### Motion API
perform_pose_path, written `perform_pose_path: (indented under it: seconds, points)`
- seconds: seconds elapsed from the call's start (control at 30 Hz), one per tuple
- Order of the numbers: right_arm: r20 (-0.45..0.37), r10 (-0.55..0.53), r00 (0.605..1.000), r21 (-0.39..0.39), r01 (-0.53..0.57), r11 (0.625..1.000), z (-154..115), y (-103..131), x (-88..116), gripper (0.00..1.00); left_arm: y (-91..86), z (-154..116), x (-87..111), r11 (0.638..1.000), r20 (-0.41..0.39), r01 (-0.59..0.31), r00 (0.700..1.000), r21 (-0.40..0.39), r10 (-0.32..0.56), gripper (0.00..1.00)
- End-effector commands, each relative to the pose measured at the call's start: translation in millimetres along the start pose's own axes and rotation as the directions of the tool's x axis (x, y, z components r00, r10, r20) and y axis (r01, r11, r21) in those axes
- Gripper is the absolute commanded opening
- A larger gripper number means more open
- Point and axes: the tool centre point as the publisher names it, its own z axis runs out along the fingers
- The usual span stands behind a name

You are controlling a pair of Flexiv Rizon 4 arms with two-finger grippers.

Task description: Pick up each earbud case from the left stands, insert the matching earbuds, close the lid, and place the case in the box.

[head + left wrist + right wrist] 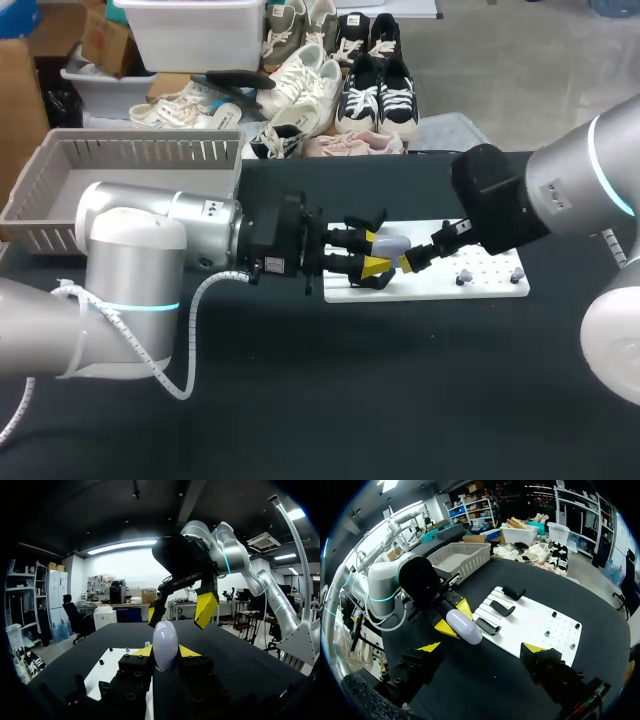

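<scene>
Head view: the left jaws are pinching the case (392, 244) over the board (490, 285), which is lying right of the tabletop's (300, 400) middle. The right jaws are hanging spread just beside the case. The box (140, 150) is sitting at the far left corner

Left wrist view: the case (165, 644) is standing upright in the left jaws' pinch, with the right jaws gaping just beyond it

Right wrist view: the right jaws are standing wide apart, with the case (464, 626) ahead of them near three stands (490, 626)

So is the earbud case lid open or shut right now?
Shut: the earbud case in the left gripper shows as one smooth oval, no lid raised.
</scene>
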Motion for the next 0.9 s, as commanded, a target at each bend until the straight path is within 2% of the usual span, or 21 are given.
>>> perform_pose_path:
  seconds: [0.03, 0.9]
  points:
    - [-0.01, 0.003, 1.0, 0.149, -0.001, 0.989, 5.6, 0.3, -2.9, 1.0, 0.6, 0.3, 1.0, 1.0, 0.003, -0.001, 1.0, 0.0, 0.001, 0.0]
    - [-0.024, 0.012, 1.0, 0.159, -0.008, 0.987, 14.1, -6.1, -6.9, 1.0, 0.6, 0.3, 1.0, 1.0, 0.003, -0.001, 1.0, 0.0, 0.001, 0.0]
